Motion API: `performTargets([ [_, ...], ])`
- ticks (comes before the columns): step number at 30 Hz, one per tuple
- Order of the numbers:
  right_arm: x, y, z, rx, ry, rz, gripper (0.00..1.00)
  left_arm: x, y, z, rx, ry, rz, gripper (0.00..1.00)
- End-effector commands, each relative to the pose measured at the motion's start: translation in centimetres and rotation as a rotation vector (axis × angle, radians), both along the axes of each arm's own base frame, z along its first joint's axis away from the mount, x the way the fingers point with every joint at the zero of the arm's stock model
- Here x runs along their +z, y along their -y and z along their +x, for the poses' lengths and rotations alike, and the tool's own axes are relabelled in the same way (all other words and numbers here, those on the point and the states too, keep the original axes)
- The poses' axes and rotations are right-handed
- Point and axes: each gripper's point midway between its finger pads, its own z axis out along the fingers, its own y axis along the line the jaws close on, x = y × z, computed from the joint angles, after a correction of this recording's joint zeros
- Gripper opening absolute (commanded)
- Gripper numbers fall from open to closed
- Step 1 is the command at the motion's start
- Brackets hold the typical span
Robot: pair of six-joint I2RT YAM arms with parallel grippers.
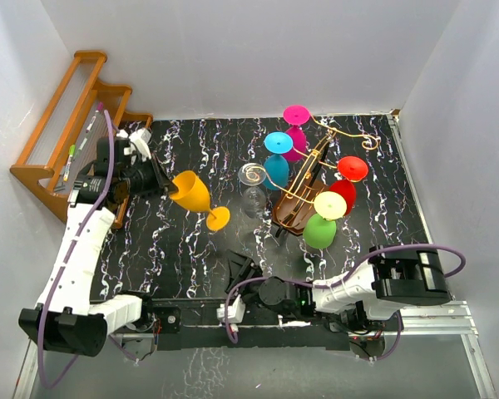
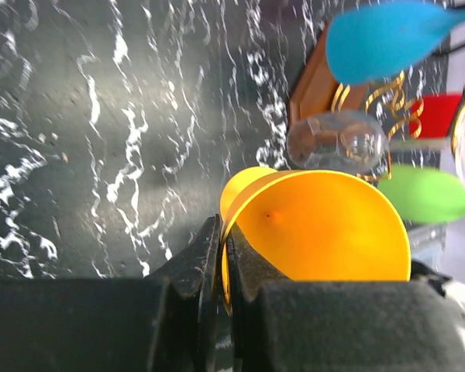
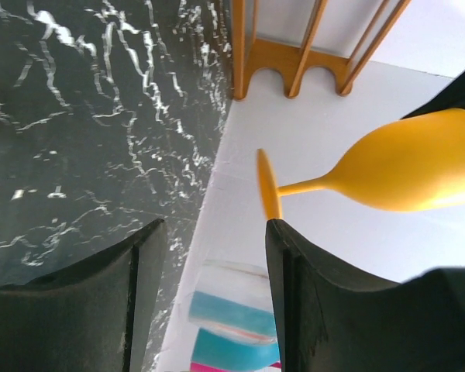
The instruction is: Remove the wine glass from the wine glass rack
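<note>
My left gripper [image 1: 168, 189] is shut on the rim of a yellow-orange wine glass [image 1: 193, 193]. The glass is tilted on its side with its foot [image 1: 218, 218] pointing right, clear of the rack to its left. In the left wrist view the fingers [image 2: 205, 256] pinch the glass wall [image 2: 325, 225]. The violin-shaped wine glass rack [image 1: 303, 187] with gold wire arms stands right of centre and holds magenta, blue, clear, red and green glasses. My right gripper [image 1: 241, 270] is open and empty near the front edge; its view shows the yellow glass [image 3: 403, 170].
An orange-brown stepped shelf [image 1: 66, 133] stands at the back left against the wall and also shows in the right wrist view [image 3: 294, 62]. White walls close in the black marbled table [image 1: 191, 249]. A clear glass [image 2: 337, 143] hangs on the rack's near side.
</note>
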Motion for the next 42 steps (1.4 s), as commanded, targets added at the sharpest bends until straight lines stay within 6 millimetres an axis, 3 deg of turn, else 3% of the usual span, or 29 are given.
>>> performTargets([
  [1, 1.0, 0.9, -0.5, -0.053, -0.074, 0.115, 0.56, 2.1, -2.1, 4.0, 0.135, 0.093, 0.092, 0.0],
  [8, 4.0, 0.4, -2.0, -0.081, -0.155, 0.204, 0.56, -1.3, -6.3, 9.1, 0.296, 0.059, 0.324, 0.0],
  [14, 7.3, -0.3, -2.8, -0.068, -0.152, 0.264, 0.55, -4.6, -9.6, 12.1, 0.403, 0.034, 0.504, 0.0],
  [17, 8.3, -0.4, -2.7, -0.07, -0.157, 0.294, 0.55, -5.1, -11.7, 13.3, 0.488, 0.057, 0.6, 0.0],
  [26, 8.7, -0.1, -2.4, -0.097, -0.163, 0.309, 0.55, -4.6, -14.2, 17.0, 0.623, 0.185, 0.696, 0.0],
  [29, 9.1, 0.1, -2.4, -0.099, -0.178, 0.33, 0.55, -5.4, -15.7, 18.1, 0.658, 0.18, 0.69, 0.0],
  [36, 9.4, 0.4, -2.2, -0.117, -0.193, 0.349, 0.54, -8.3, -16.0, 21.5, 0.622, 0.106, 0.499, 0.0],
  [42, 9.5, 0.4, -2.1, -0.132, -0.206, 0.361, 0.54, -9.5, -15.1, 21.9, 0.58, 0.076, 0.456, 0.01],
])
